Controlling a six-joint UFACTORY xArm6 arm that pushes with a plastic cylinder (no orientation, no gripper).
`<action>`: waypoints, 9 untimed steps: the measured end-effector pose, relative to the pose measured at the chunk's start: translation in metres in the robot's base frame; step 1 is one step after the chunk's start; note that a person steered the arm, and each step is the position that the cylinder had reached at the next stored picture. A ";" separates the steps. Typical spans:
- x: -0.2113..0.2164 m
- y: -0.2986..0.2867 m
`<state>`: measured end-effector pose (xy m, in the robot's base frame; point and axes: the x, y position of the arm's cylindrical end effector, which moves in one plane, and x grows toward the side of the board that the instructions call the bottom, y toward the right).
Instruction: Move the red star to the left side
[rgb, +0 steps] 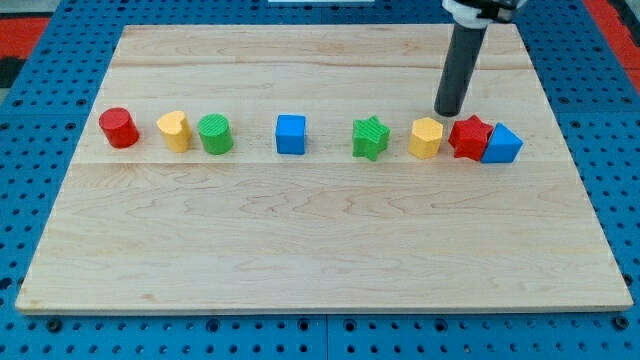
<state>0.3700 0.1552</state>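
Surface (320, 260) near edge bare. Red star (469, 136) second from right in the block row, touching blue block (503, 144), beside yellow block (426, 137). My tip (449, 112) just behind the star; no gripper fitted, so pushing only.

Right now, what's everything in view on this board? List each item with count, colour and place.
red cylinder: 1, red, row's far left
yellow block: 1, yellow, heart-like, right of it
green cylinder: 1, green, touching or nearly touching that yellow block
blue cube: 1, blue, row's middle
green star: 1, green, right of centre
yellow hexagon block: 1, yellow, left of the red star
red star: 1, red, against the blue block
blue block: 1, blue, row's far right
wooden board: 1, light wood
my tip: 1, dark rod, just above the gap between yellow hexagon block and red star
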 end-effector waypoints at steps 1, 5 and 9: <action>0.004 0.022; 0.031 0.046; 0.080 -0.002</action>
<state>0.4505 0.1529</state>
